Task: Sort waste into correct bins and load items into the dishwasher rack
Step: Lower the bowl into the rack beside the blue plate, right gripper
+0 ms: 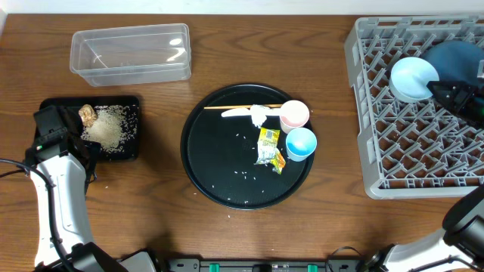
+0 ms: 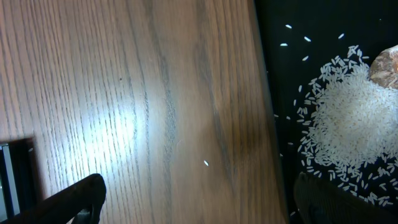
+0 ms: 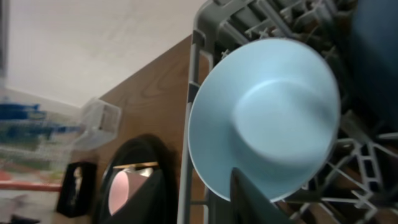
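Pale-blue bowl (image 3: 267,118) sits tilted in rack (image 1: 363,113), just ahead of right claw (image 1: 454,94); its opening and hold cannot be told. Best release only once bowl rests steady, then back straight out. Idle left claw (image 2: 199,202) gapes wide, empty, rice (image 2: 348,118) beside it.

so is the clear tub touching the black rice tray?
Apart. Overhead shows a strip of bare table between the clear tub and the black tray.

Rice grains (image 2: 348,124) heap in the black tray (image 2: 329,15) at right, brown lump (image 2: 385,67) upper right; wood table (image 2: 124,93) fills the left
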